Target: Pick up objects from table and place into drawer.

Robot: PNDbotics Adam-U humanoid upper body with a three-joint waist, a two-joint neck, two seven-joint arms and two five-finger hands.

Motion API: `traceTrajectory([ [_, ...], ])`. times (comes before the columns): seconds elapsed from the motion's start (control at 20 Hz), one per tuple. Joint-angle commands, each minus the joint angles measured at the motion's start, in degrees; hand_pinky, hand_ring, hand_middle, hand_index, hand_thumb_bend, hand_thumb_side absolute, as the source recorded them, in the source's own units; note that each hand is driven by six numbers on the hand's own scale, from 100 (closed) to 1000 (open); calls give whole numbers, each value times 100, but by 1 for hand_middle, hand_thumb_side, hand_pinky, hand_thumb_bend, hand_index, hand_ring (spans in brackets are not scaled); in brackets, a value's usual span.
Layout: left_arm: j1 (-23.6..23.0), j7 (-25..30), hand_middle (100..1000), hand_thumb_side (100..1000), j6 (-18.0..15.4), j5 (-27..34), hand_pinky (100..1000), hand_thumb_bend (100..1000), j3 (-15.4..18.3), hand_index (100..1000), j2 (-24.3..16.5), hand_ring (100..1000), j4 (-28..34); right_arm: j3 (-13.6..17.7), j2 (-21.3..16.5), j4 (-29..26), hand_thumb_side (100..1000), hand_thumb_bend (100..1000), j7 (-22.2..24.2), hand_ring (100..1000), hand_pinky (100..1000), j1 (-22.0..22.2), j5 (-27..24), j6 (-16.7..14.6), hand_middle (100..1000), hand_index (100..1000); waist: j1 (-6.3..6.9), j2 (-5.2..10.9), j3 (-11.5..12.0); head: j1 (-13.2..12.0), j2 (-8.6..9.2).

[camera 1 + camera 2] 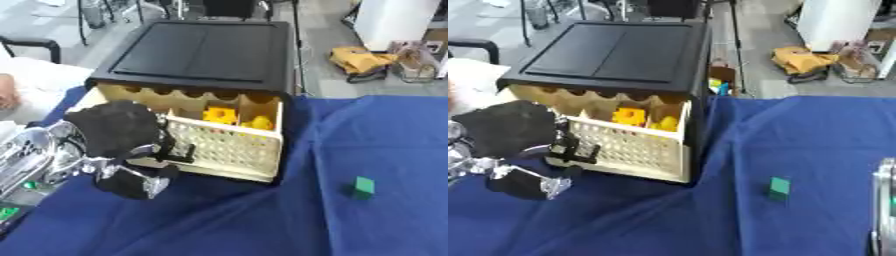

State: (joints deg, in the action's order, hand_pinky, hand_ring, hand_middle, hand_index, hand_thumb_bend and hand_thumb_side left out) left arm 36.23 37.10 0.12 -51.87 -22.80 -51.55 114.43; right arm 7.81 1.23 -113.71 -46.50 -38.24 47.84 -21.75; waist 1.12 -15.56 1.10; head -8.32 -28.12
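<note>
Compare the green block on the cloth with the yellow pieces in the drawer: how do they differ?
Colour: the green block is green; the yellow pieces are yellow.
Place: the green block lies on the blue cloth, well right of the drawer; the yellow pieces sit inside the open drawer.
Count: the green block is alone; the yellow pieces show as at least two lumps side by side.
Shared: small and blocky; neither is held. The left hand is at the drawer front.

Head stereo pair (looking down), overlapping
</note>
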Motion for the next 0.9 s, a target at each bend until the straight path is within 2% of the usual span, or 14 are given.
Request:
traceTrajectory([
  [0.05,-184,-67,100,584,7,-77,100,100,10,492,-299,100,16,15,-66,-88,1000,100,-99,722,683,-50,61,-68,564,707,4,90,7,0,45],
  [0.3,-447,-179,100,585,57,-148,100,100,69,486,-448,100,16,15,-59,-88,1000,100,-129,721,682,-60,75,-54,564,706,-1,91,1,-9,72],
  [0.9,-366,-564,100,589,185,271,100,100,253,451,-148,100,16,24,-60,-88,1000,100,-165,721,682,-39,113,-28,564,706,-7,134,76,-2,18],
])
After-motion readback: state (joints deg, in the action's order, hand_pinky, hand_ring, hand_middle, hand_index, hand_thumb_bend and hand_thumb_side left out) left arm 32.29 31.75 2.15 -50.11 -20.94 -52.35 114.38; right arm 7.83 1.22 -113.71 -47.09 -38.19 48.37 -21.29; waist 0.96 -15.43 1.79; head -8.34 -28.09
